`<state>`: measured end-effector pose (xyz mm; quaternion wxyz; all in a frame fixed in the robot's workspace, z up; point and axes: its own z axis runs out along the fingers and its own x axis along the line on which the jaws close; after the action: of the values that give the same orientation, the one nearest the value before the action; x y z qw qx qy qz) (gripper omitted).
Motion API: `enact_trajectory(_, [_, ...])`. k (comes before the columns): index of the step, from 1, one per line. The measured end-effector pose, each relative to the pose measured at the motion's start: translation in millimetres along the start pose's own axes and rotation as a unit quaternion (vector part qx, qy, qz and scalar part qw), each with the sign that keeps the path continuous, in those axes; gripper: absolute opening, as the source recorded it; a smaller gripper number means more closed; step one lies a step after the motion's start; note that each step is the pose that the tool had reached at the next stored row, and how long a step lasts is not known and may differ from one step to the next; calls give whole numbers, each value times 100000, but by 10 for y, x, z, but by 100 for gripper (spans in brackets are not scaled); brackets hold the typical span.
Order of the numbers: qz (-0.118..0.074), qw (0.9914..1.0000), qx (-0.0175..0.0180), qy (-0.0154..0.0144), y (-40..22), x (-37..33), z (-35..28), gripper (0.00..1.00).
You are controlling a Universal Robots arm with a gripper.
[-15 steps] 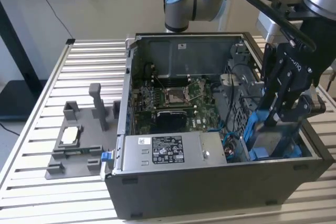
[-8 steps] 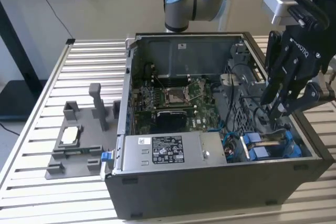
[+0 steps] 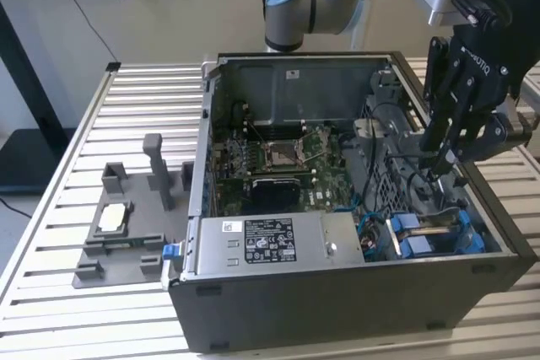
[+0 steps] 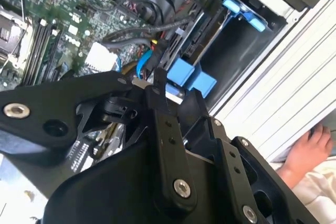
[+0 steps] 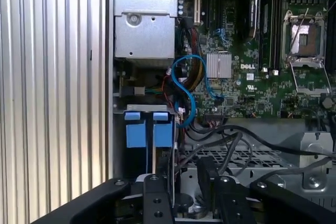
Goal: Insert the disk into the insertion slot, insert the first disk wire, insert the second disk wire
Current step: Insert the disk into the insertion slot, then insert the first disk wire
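The flat silver-grey disk in its bright blue plastic carrier [image 3: 419, 246] appears seated in the narrow grey metal insertion slot [image 3: 456, 223], so I judge a wire step is in hand. The black gripper [image 3: 437, 164] hangs just above the cage; its state cannot be told. Wire work here calls for fine alignment among crowded cables.

Grey fixture [image 3: 126, 246] on slatted table [image 3: 152, 99], beside open computer case [image 3: 337, 309].

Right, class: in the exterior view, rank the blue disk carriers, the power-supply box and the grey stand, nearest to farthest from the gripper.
1. Blue disk carriers, in the case by the gripper.
2. Power-supply box, along the case's front.
3. Grey stand, outside, exterior view's left.
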<state>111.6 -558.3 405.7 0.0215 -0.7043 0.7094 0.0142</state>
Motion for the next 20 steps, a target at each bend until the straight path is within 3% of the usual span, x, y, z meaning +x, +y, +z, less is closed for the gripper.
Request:
enact_trajectory(2, [-67,99991,1362,-5,7,-8,6,38])
enact_trajectory(3, [-83,99985,1707,-12,9,-18,11,38])
enact_trajectory(9, [-131,99967,2561,-17,21,-156,56,38])
enact_trajectory(15, [-196,99926,3842,0,55,-164,125,38])
enact_trajectory(20, [-214,99922,3942,180,63,-166,140,38])
